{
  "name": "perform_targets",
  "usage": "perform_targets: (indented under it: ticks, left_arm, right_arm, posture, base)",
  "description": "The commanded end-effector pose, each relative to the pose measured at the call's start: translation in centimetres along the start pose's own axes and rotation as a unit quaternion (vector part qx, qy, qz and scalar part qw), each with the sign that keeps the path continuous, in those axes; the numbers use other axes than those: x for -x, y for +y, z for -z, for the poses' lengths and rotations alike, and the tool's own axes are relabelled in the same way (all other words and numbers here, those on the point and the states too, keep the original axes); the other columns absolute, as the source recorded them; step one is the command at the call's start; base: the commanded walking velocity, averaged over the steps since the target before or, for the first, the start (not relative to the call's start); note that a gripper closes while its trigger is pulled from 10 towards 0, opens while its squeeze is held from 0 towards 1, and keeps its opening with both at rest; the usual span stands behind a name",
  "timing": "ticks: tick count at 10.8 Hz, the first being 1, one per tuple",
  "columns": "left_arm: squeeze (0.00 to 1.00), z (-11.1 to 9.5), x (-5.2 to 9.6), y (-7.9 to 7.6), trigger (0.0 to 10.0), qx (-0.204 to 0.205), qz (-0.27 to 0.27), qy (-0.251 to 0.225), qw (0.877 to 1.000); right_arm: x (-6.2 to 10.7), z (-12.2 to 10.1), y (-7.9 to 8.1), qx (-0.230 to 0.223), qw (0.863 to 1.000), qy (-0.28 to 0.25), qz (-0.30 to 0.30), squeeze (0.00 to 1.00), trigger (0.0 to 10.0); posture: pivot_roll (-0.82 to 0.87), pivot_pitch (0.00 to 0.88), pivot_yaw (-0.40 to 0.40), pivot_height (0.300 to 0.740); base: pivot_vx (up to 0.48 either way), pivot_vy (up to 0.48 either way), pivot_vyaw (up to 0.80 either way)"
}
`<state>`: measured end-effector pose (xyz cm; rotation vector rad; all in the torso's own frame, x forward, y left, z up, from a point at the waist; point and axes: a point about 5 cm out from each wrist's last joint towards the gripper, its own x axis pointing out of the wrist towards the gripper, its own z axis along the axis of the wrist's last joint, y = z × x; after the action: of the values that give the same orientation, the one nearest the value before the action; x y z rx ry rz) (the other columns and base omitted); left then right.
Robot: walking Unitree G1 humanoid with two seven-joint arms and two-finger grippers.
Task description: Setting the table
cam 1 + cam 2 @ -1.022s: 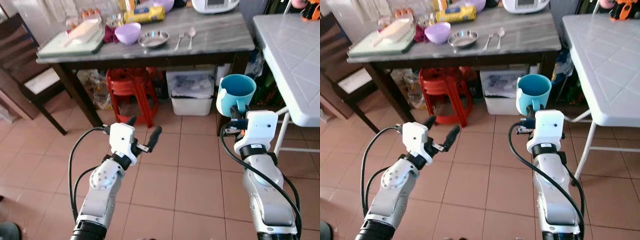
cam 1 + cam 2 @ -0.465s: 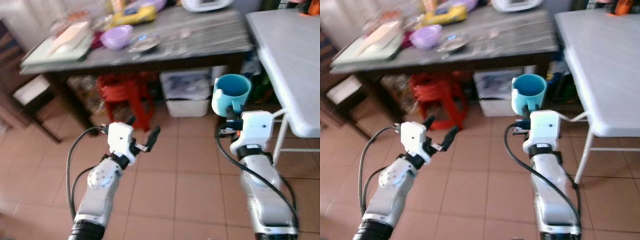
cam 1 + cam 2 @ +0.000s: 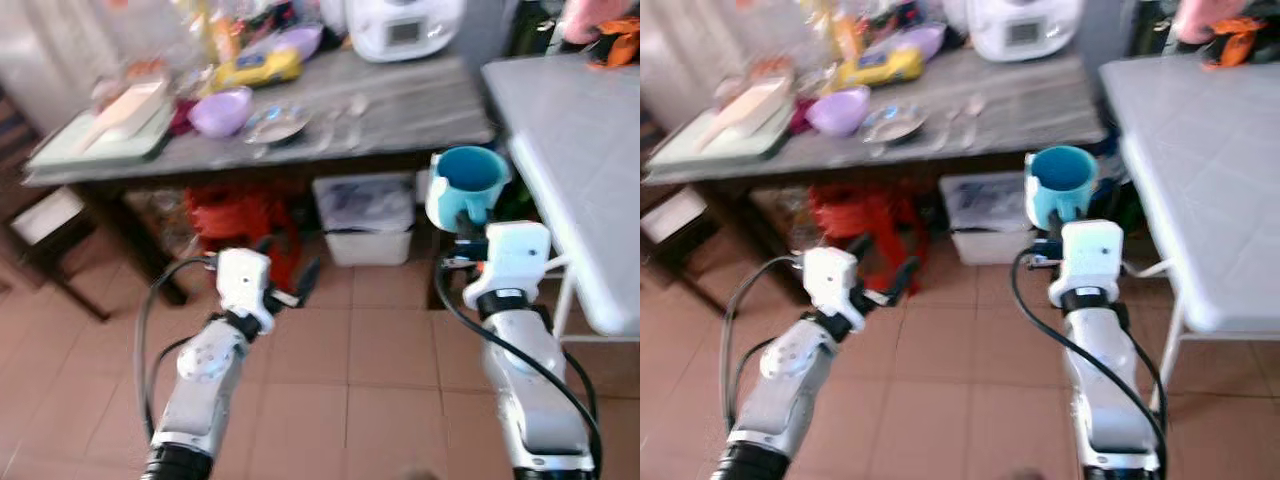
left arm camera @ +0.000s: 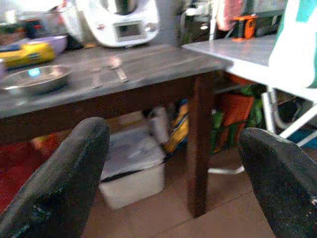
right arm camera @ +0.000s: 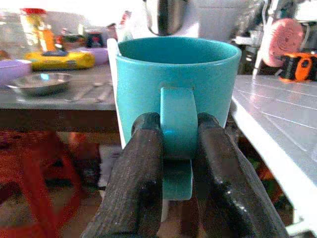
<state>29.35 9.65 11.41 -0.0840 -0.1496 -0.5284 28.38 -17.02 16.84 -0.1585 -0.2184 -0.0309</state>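
Right gripper (image 5: pixel 179 163) clamped on handle of upright turquoise ceramic mug (image 3: pixel 470 182), held in air; white table (image 3: pixel 575 130) just right, nearer than L gripper (image 3: pixel 288 275), fingers apart, empty

Red stool (image 3: pixel 236 215) under grey table, left of centre. White bin (image 3: pixel 368 215) beside it, centre. White appliance (image 3: pixel 402 24) top centre. Yellow packet (image 3: pixel 253 68) upper left. Orange thing (image 3: pixel 618 45) top right corner.

Bowl (image 3: pixel 222 108), plate (image 3: pixel 277 124), apparently cutlery on dark table (image 3: pixel 420 95); stool (image 3: pixel 235 215) beneath.
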Motion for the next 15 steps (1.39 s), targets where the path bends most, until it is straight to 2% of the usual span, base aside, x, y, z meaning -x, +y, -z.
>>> perform_targets:
  ticks: [1, 8, 13, 15]
  left_arm:
    - [0.00, -0.1, 0.2, 0.5, 10.0, -0.008, -0.003, 0.003, 1.000]
    - [0.00, -1.2, -0.9, 0.6, 10.0, -0.009, -0.009, -0.018, 1.000]
    - [0.00, -1.4, -0.9, 0.2, 10.0, -0.005, -0.008, -0.025, 1.000]
    - [0.00, -1.3, -0.7, 0.0, 10.0, -0.003, -0.005, -0.024, 1.000]
  right_arm:
    - [-0.1, -0.7, 0.2, -0.004, 1.000, -0.014, -0.002, 0.00, 10.0]
    - [-0.3, -1.2, 0.2, 0.001, 1.000, -0.023, -0.008, 0.00, 10.0]
    - [-0.2, -2.1, 0.2, 0.010, 0.999, -0.037, -0.008, 0.00, 10.0]
    - [-0.4, -2.2, 0.3, 0.005, 0.999, -0.036, -0.006, 0.00, 10.0]
  posture:
    - [-0.13, 0.102, 0.157, 0.740]
    - [-0.14, 0.090, 0.149, 0.740]
    - [-0.14, 0.089, 0.139, 0.740]
    - [-0.14, 0.089, 0.137, 0.740]
  base:
    - [0.480, 0.000, 0.40]
    - [0.437, 0.000, 0.48]
    - [0.352, 0.000, 0.00]
    - [0.339, 0.000, -0.74]
